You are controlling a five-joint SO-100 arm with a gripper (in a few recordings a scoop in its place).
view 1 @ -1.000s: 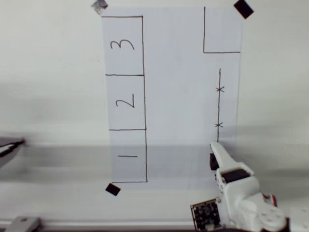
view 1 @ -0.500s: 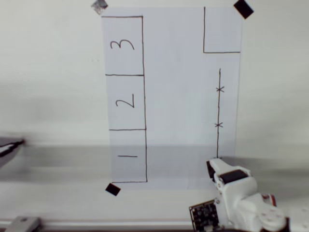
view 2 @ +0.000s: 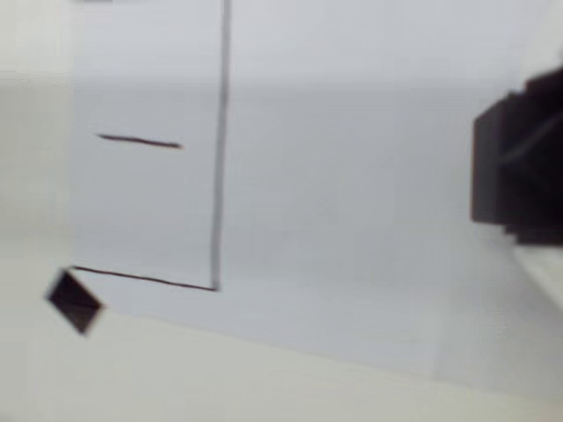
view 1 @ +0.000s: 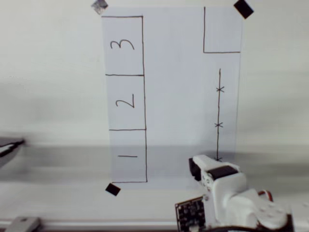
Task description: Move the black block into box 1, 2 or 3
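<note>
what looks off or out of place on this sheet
Only a small thing: the grey tape piece at the top-left corner of the paper in the overhead view looks pale and crumpled. The top-right tape square and the bottom-left tape square are flat and black. Nothing looks spilled or damaged.

Overhead, box 3 [view 1: 123, 46] lies above box 2 [view 1: 125, 102], box 1 [view 1: 128, 155] below.

The sheet of paper [view 1: 174, 96] is showing white, ruled with black pen outlines and handwritten black numerals. The tape squares [view 1: 112, 189] at its corners are showing black, one [view 1: 99, 6] looking grey. The arm [view 1: 227, 193] is showing white with black patches. The table [view 1: 48, 72] is looking off-white.
</note>
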